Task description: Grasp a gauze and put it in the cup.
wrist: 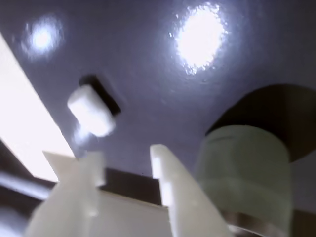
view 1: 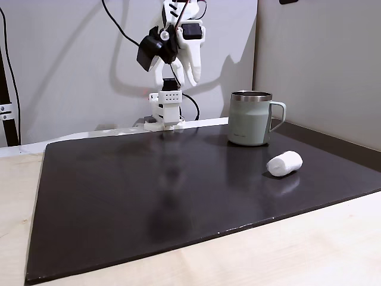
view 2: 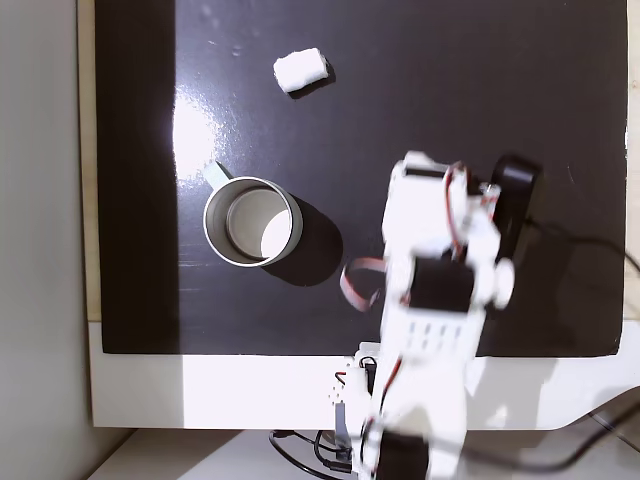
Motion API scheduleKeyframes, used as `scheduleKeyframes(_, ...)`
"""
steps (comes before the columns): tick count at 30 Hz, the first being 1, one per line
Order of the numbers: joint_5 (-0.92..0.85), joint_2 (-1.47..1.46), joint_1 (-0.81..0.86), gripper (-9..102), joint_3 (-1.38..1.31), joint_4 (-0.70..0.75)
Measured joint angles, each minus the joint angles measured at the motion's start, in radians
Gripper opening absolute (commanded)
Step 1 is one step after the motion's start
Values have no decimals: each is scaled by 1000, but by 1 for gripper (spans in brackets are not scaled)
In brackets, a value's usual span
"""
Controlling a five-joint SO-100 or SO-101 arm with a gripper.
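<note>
**A:** Start big. What do you have in front of you?

**B:** You have a dark mat point(view 1: 149, 202) on a pale table point(view 1: 309, 250). The arm point(view 1: 172, 53) is folded high at the mat's far edge in a fixed view, well apart from everything. The cup point(view 1: 249, 119) stands upright, right of centre, handle to the right.

**A:** Does any camera see inside it?

**B:** The top-down fixed view does: you look straight into the cup point(view 2: 250, 221) there. The side view gives you only its wall and steel rim.

**A:** And the gauze?

**B:** The gauze point(view 1: 284, 163) lies on its side on the mat, nearer than the cup and a little right of it, not touching. From above, the gauze point(view 2: 300, 70) has its long axis running roughly left to right, slightly tilted.

**A:** The gripper?

**B:** In the wrist view your gripper point(wrist: 126, 163) looks spread with nothing between its fingers, though the picture is blurred. The gauze point(wrist: 91, 109) sits beyond the left finger.
</note>
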Motion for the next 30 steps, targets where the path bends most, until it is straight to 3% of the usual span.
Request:
scheduleKeyframes(14, 87, -603, -84, 22, -644, 189)
scheduleKeyframes(20, 92, -959, -138, 25, -1094, 347)
scheduleKeyframes(30, 41, -1276, -230, 27, -1520, 365)
